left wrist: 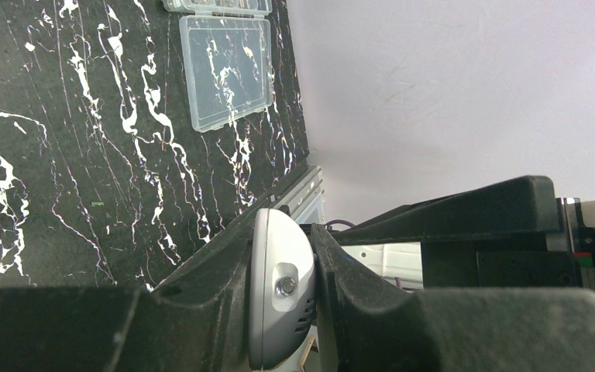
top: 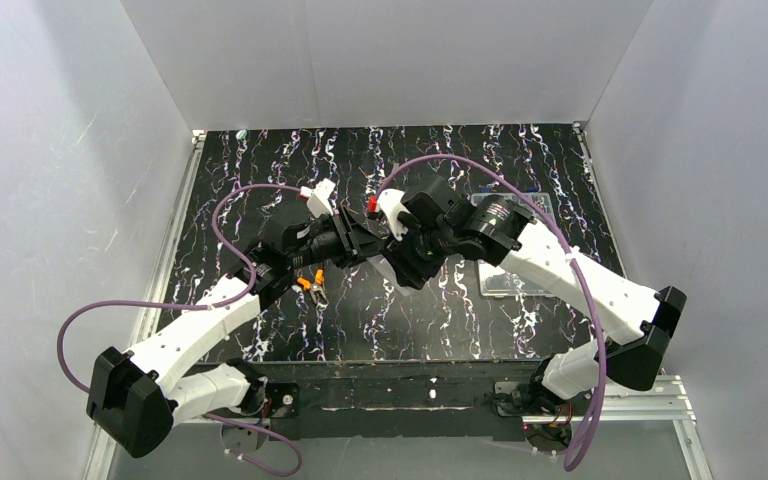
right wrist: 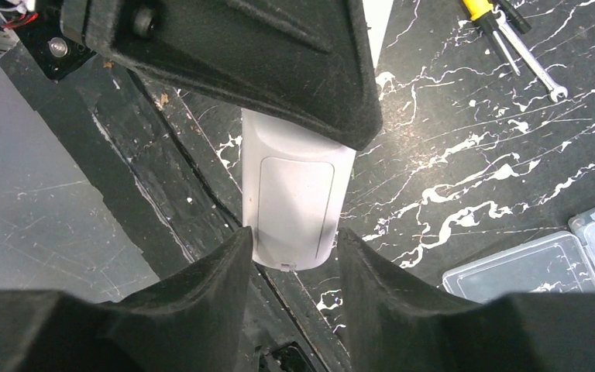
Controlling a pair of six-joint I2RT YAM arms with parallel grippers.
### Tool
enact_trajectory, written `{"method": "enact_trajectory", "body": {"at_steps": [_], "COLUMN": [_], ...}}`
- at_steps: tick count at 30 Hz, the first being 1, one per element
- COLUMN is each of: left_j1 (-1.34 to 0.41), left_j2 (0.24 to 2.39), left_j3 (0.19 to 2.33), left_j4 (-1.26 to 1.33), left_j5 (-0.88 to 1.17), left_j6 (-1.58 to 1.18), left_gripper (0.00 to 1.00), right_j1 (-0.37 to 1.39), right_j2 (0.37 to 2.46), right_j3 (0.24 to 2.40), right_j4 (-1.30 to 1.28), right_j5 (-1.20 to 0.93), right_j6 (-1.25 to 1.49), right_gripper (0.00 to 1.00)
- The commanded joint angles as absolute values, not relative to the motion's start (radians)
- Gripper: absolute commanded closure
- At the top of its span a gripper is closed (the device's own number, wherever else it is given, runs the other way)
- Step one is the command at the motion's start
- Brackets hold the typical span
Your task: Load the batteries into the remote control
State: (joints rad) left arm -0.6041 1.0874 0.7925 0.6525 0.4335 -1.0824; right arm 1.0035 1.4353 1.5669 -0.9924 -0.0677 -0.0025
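Note:
The white remote control [left wrist: 279, 310] is clamped edge-on between my left gripper's [left wrist: 283, 229] fingers, above the table. In the right wrist view its back [right wrist: 294, 186] faces the camera with the cover panel in place. My right gripper [right wrist: 290, 232] straddles its free end, and both fingertips [right wrist: 236, 256] touch its sides. In the top view the left gripper [top: 355, 235] and the right gripper [top: 400, 245] meet above the middle of the table, and the remote is partly visible between them. No green batteries are in view.
A clear plastic compartment box [left wrist: 228, 70] lies open on the black marbled table [top: 360, 330], right of centre [top: 510, 280]. A yellow-handled screwdriver [right wrist: 476, 8] and a small wrench [right wrist: 534, 66] lie nearby. Orange-handled pliers [top: 310, 285] lie under the left arm.

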Motion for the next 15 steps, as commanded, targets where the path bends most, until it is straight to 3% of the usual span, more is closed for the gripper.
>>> {"method": "enact_trajectory", "body": {"at_steps": [1, 9, 15], "left_j1": [-0.606, -0.606, -0.605], "left_j2": [1.062, 1.064, 1.069], "left_j3": [0.795, 0.790, 0.791], "left_j4": [0.690, 0.696, 0.740], "left_j5": [0.468, 0.469, 0.459], "left_j6": [-1.083, -1.091, -1.108], "left_gripper": [1.00, 1.00, 1.00], "right_j1": [1.009, 1.008, 0.986], "right_j2": [1.419, 1.357, 1.148], "right_j3": [1.622, 1.610, 1.346], "right_j4": [-0.956, -0.864, -0.563], "right_j5": [-0.035, -0.029, 0.031], "right_j6": [-0.029, 0.036, 0.258], "right_gripper": [0.41, 0.29, 0.23]}}
